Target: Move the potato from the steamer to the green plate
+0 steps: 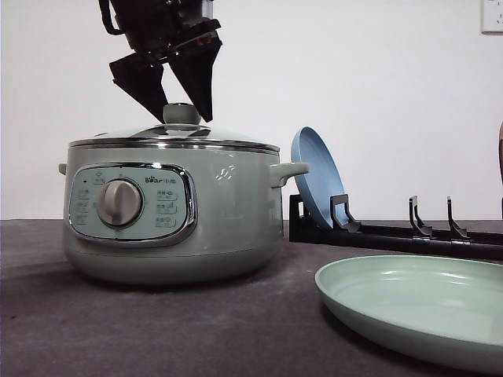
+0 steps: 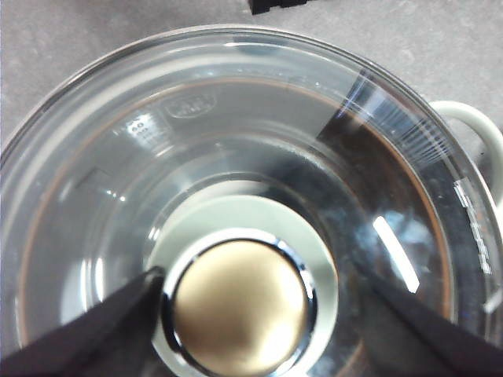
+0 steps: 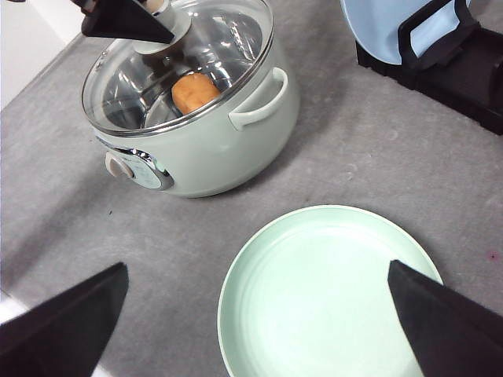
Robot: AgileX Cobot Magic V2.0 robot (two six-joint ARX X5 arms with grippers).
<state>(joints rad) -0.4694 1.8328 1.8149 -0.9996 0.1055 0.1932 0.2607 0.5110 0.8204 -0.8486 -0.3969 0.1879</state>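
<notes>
Grey table (image 1: 157,330): steamer (image 1: 228,228), green plate (image 1: 416,302), rack (image 1: 440,236)

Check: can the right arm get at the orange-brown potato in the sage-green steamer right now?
Probably not. The glass lid covers the steamer with the potato beneath, and the left gripper straddles its knob.
</notes>
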